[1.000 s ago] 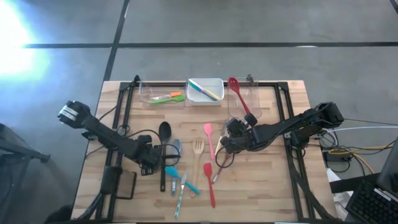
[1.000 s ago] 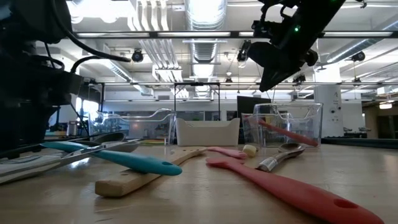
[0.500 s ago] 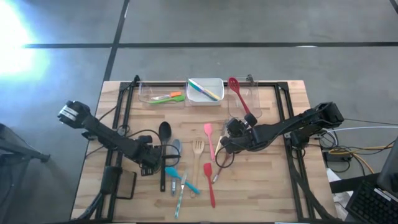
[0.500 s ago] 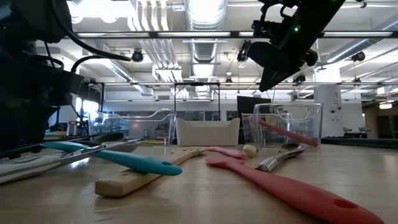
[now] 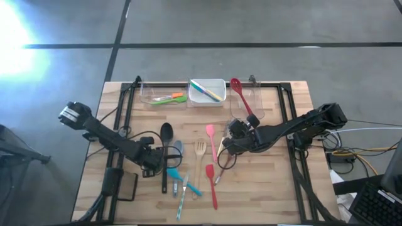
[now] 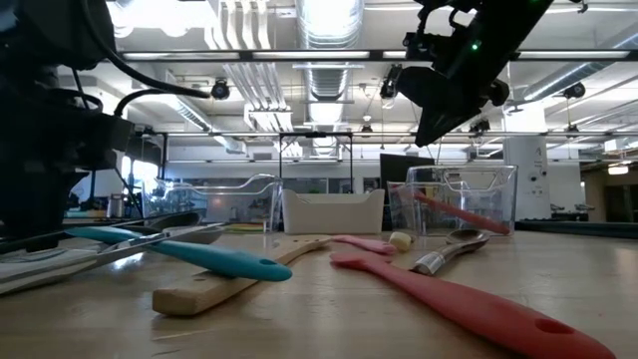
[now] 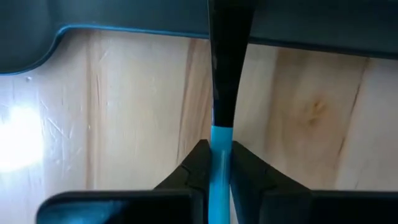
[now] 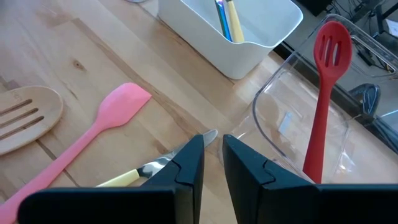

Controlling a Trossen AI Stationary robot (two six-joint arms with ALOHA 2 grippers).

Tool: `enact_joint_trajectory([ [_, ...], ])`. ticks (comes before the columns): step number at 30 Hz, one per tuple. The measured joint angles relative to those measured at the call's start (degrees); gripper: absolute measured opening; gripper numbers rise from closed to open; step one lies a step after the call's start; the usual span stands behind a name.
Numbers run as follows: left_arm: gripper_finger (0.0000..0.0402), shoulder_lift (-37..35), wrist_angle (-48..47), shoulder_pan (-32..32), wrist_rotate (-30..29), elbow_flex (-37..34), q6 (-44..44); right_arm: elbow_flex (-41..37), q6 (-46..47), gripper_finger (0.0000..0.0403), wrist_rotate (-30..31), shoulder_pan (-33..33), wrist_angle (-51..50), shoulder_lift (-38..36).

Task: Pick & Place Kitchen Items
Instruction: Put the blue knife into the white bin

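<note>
Utensils lay scattered across the middle of your wooden table point(image 5: 264, 188) when the frame was taken. Your left gripper point(image 7: 216, 163) sat low over the cluster, its two dark fingers point(image 7: 198, 165) pinched tight on a slim teal-and-black handle point(image 7: 221, 134), teal at the gripped end and black beyond it, lying flat on the boards. Just beside it were a black ladle point(image 5: 166, 134), a wooden slotted fork point(image 5: 200, 150), a pink spatula point(image 5: 211, 135), a teal spatula point(image 6: 199, 254) and a long red spatula point(image 5: 212, 185).

Your right gripper point(image 8: 212, 163) hung above the table near the clear tub point(image 8: 292, 124), its fingers nearly together with only a thin gap between them and nothing held. Below it lay a metal-tipped utensil with a pale yellow handle point(image 8: 134, 176). A red slotted spoon point(image 8: 323, 81) leaned upright inside that clear tub, its head above the rim. The white tub point(image 5: 207, 92) at the back edge held yellow and blue utensils, and the clear tub on its left point(image 5: 162, 94) held green and orange ones.
</note>
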Motion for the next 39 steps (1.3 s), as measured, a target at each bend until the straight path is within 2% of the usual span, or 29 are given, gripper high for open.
enact_joint_trajectory([
  [5, 0.0037, -1.1, -2.9, 0.1, 2.6, -0.1, -0.3, 0.0, 0.0, 0.0052, 0.0, 0.0, 0.0, 0.0],
  [10, 0.0037, -5.1, -11.8, 0.0, 3.8, 3.3, -2.1, 0.0, 0.0, 0.0052, 0.0, 0.0, -0.1, 0.0],
  [13, 0.0037, -8.5, -16.2, 0.0, 0.7, 5.6, -2.9, 0.0, 0.0, 0.0052, 0.0, 0.0, -0.1, 0.0],
  [18, 0.0037, -15.2, -13.1, 0.0, -9.0, 8.0, -2.6, 0.0, 0.0, 0.0052, 0.0, 0.0, 0.0, 0.0],
  [22, 0.0037, -20.4, -4.4, 0.0, -17.8, 7.3, -1.3, 0.0, 2.8, 0.0052, 0.0, 0.0, 0.0, 0.0],
  [25, 0.0037, -23.2, 5.6, 0.0, -24.3, 5.5, 3.0, 0.0, 6.1, 0.0052, 0.0, 0.0, 0.2, 0.0],
  [27, 0.0037, -24.8, 13.1, 0.3, -26.4, 3.9, 7.4, 0.2, 7.4, 0.0052, 0.0, -0.1, 0.3, 0.0],
  [30, 0.0037, -25.8, 25.4, 1.6, -26.6, 1.0, 14.9, 1.6, 5.9, 0.0052, 1.8, 0.0, 3.1, 0.1],
  [32, 0.0037, -25.9, 32.9, 2.9, -26.0, -1.4, 20.3, 1.9, 0.6, 0.0052, 4.1, 0.8, 10.4, 0.1],
  [36, 0.0037, -25.8, 47.2, 7.7, -22.1, -5.8, 27.0, 0.8, -16.5, 0.0052, 5.0, 3.1, 33.9, 0.2],
  [39, 0.0037, -25.9, 57.2, 12.3, -14.6, -9.2, 29.7, -1.3, -27.2, 0.0052, 4.6, 5.2, 50.1, 0.6],
])
